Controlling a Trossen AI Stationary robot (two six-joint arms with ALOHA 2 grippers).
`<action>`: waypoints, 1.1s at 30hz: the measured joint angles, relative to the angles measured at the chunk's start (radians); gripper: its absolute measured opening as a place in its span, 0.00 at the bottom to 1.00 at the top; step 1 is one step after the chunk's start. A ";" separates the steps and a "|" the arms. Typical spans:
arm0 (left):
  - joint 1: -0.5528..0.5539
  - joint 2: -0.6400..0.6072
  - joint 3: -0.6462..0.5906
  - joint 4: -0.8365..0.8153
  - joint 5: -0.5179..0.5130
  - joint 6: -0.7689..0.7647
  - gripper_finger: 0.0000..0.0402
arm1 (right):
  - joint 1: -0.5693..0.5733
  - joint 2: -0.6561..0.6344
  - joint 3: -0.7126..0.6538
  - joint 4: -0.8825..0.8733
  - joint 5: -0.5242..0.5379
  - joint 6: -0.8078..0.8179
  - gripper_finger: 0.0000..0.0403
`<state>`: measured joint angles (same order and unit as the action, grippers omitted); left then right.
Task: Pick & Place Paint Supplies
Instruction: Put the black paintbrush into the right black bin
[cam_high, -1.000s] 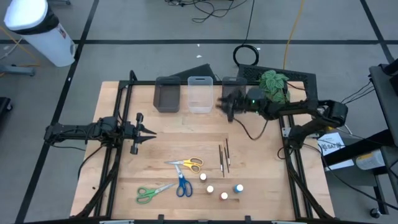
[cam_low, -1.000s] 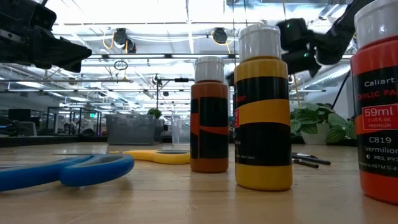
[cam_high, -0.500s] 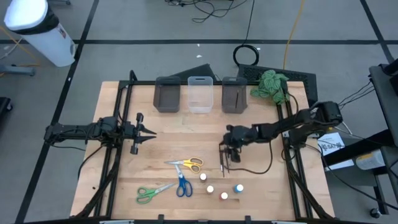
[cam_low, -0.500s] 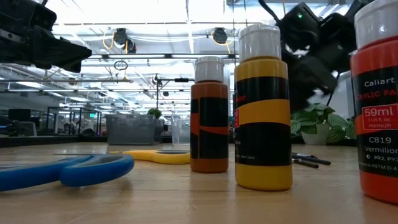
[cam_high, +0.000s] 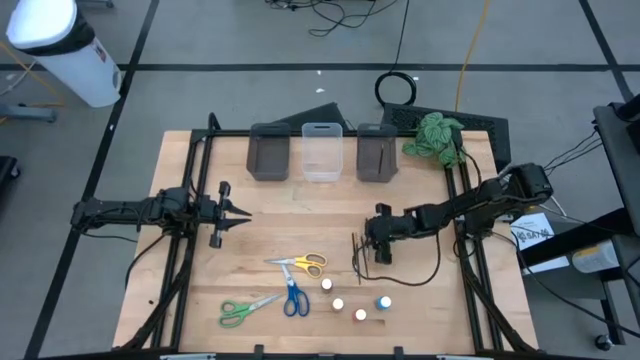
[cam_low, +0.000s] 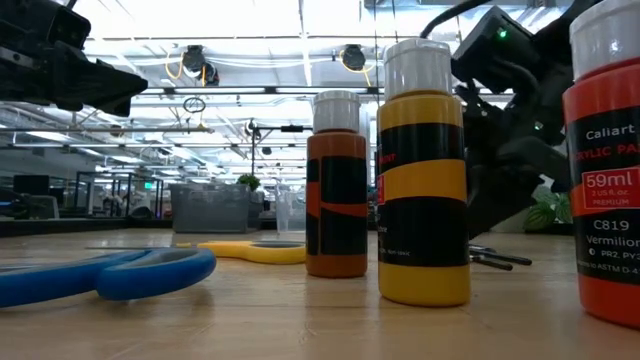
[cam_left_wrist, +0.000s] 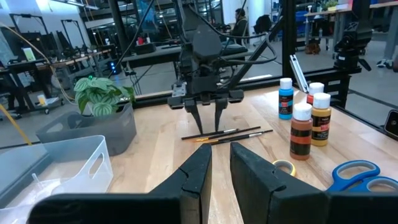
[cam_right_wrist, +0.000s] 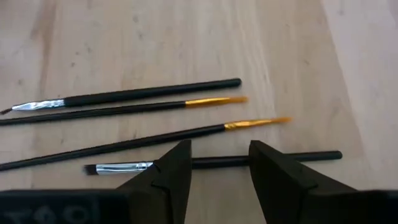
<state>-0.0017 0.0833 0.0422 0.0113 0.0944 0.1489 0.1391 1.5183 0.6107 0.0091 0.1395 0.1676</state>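
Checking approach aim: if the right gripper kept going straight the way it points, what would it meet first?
The right gripper points down at the brushes; it would likely meet the nearest brush first, lying between its open fingers, then the table.
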 joint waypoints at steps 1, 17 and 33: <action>0.000 0.000 0.000 0.000 0.000 0.000 0.18 | -0.001 -0.001 0.001 -0.019 0.014 0.012 0.36; 0.000 0.000 0.000 0.000 0.000 0.000 0.18 | 0.000 -0.267 -0.004 -0.366 0.013 0.188 0.34; 0.000 0.000 0.000 -0.001 0.000 0.000 0.18 | 0.043 -0.279 -0.170 0.028 -0.146 0.265 0.28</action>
<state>-0.0017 0.0834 0.0422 0.0105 0.0947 0.1487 0.1825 1.2391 0.4412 0.0370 -0.0065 0.4322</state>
